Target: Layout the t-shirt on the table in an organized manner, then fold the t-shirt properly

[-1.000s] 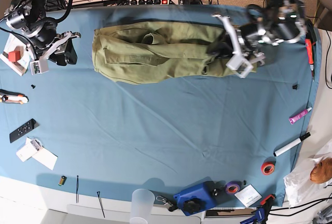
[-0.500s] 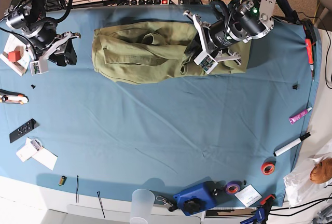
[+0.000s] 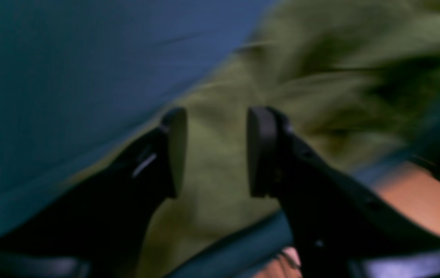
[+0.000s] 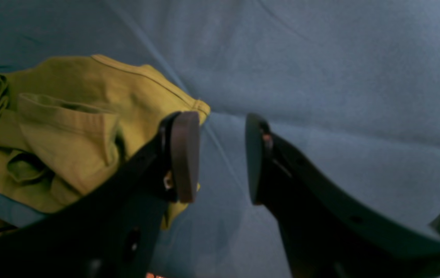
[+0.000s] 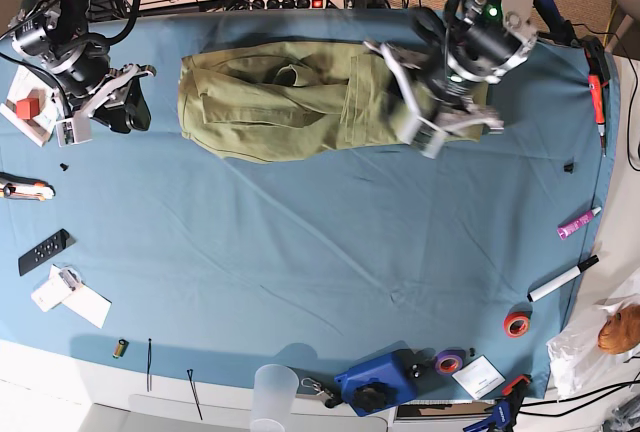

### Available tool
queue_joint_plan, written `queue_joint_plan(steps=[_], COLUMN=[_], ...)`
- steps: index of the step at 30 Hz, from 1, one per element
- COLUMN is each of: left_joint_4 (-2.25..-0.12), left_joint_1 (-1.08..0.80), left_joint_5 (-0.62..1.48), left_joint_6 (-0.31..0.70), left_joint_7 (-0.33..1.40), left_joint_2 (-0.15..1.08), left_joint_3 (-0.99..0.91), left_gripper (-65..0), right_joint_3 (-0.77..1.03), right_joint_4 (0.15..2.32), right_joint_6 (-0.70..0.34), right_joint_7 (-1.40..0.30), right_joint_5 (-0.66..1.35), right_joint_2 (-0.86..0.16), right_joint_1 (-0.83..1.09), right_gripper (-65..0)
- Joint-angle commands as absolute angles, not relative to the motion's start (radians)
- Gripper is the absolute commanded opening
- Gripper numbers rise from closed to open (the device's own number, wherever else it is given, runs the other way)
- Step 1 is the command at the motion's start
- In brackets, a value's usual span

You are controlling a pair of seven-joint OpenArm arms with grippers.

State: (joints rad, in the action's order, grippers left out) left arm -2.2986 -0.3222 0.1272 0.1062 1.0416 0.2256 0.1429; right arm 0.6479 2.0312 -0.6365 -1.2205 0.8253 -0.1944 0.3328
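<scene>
Olive-green cotton t-shirt lies bunched on the blue-draped bench, so laying-out is unfinished: both the left claw and the right claw gape empty and need a fresh hem grip.

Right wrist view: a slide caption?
Open right gripper hovering over the blue table beside the bunched olive t-shirt.

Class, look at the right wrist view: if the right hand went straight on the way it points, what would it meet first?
Most likely the bare blue table: that cloth fills the gap ahead of the open right hand. The t-shirt lies off to one side, so it would probably be missed, though depth is unclear.
</scene>
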Motion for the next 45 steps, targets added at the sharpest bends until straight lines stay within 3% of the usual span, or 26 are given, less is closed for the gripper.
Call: queue_joint_plan(steps=[1,5,9,14,16,19,20,30,37,45], left_joint_4=[-2.334,-2.355,-2.355,-2.355,-2.355,-2.355,-2.355,-2.355,-2.355,-2.355], left_joint_1=[-0.331,-0.375,-0.403,-0.407,-0.407,-0.407,-0.408,-0.407,-0.407,-0.407], left_joint_5=[0.089,-0.009,-0.012,-0.012,-0.006,0.003,0.002,0.003,0.004,0.004], left_joint_6=[0.081,0.021,0.022,0.022,0.022,0.022,0.022,0.022,0.022,0.022], left_joint_7=[1.034,1.037,1.04,1.04,1.04,1.04,1.04,1.038,1.032,1.03], left_joint_2=[0.228,0.236,0.236,0.236,0.235,0.236,0.236,0.235,0.235,0.235], left_joint_3=[0.13,0.061,-0.013,-0.058,-0.057,-0.057,-0.057,-0.057,-0.057,-0.057], left_gripper=[-45.1,-46.4,-46.4,-46.4,-46.3,-46.3,-46.3,-46.3,-46.3,-46.3], right_joint_3=[0.656,0.657,0.657,0.657,0.656,0.656,0.656,0.656,0.656,0.652], right_joint_4=[2.05,2.05,2.05,2.05,2.049,2.05,2.05,2.003,1.728,1.433], right_joint_6=[-0.639,-0.639,-0.639,-0.643,-0.678,-0.688,-0.686,-0.625,-0.671,-0.698], right_joint_7=[-1.202,-1.213,-1.213,-1.221,-1.234,-1.237,-1.237,-1.252,-1.396,-1.396], right_joint_5=[0.852,0.886,0.894,0.893,0.893,0.881,0.883,0.916,1.232,1.356], right_joint_2=[-0.208,-0.209,-0.208,-0.212,-0.214,-0.213,-0.213,-0.214,-0.214,-0.224], right_joint_1=[0.329,0.329,0.329,0.318,0.313,0.313,0.313,0.313,0.242,0.146], right_gripper=[-44.4,-46.8,-61.9,-62.5,-57.6,-38.9,-35.5,-34.9,-34.9,-34.9])
